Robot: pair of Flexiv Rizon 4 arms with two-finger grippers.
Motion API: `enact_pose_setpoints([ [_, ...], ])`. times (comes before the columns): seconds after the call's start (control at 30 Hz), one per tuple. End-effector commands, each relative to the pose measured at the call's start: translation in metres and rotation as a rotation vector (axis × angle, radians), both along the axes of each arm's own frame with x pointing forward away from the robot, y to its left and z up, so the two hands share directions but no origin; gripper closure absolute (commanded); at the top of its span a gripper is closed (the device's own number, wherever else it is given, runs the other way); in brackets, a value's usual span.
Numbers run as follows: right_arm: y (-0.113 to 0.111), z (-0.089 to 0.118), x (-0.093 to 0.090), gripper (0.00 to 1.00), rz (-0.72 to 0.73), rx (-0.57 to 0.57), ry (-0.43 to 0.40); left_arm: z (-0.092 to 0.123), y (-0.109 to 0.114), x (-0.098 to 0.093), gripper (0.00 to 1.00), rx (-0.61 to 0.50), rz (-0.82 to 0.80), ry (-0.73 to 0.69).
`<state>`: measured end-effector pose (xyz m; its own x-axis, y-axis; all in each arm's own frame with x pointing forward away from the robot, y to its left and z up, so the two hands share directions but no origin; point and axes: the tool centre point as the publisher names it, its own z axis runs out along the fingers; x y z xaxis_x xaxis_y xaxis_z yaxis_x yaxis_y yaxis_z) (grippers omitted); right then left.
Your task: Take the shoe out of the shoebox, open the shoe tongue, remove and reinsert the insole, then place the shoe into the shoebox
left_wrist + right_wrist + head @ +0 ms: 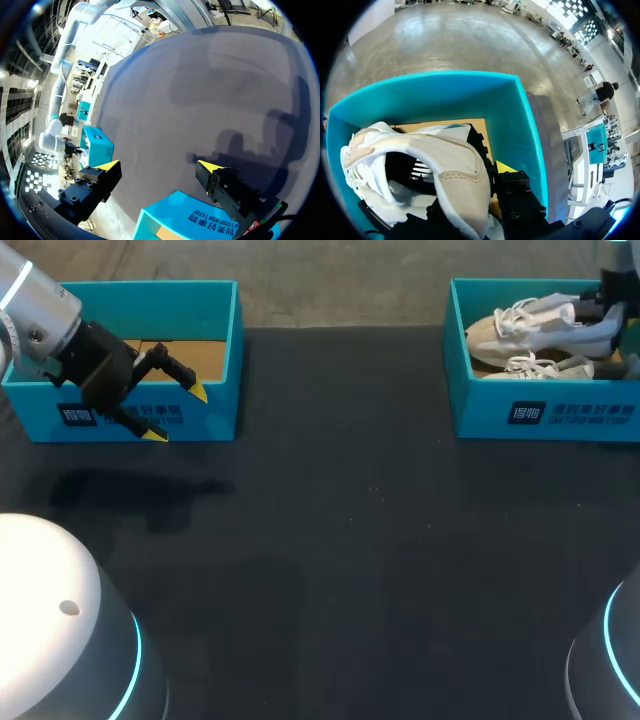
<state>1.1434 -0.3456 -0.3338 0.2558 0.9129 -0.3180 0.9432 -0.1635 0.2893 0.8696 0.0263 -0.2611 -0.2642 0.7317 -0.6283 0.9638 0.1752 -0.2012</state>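
- The left gripper (177, 413) is seen wide open and empty, over the front wall of the left shoebox (215, 340).
- Two shoeboxes are counted on the dark table (330, 540).
- In the right shoebox (550, 415) a near shoe (540, 368) and a far shoe (535, 325) are laid.
- The right gripper (605, 310) is mostly hidden by the far shoe; it grips that shoe.

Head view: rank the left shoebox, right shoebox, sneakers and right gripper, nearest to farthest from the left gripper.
1. Left shoebox: the left gripper hangs at its front wall.
2. Right shoebox: across the table; its left wall comes first.
3. Sneakers: inside that box.
4. Right gripper: at that box's far right end.
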Motion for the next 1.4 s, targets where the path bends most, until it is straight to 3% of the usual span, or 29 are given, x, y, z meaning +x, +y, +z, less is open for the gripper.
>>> enact_pose_setpoints([
  [0.03, -0.002, -0.011, 0.011, 1.0, 0.001, 0.011, 0.013, 0.0, 0.0, 0.0, 0.0, 0.004, 0.0, -0.001],
  [0.67, -0.002, -0.042, 0.013, 1.0, 0.004, 0.084, 0.081, 0.0, 0.0, 0.0, 0.0, 0.004, 0.0, -0.001],
  [1.07, -0.004, -0.04, 0.006, 1.0, 0.005, 0.108, 0.081, 0.0, 0.0, 0.0, 0.0, 0.004, 0.0, -0.001],
  [1.4, -0.003, -0.025, 0.004, 1.0, 0.011, 0.127, 0.065, 0.0, 0.0, 0.0, 0.0, 0.004, 0.0, -0.001],
])
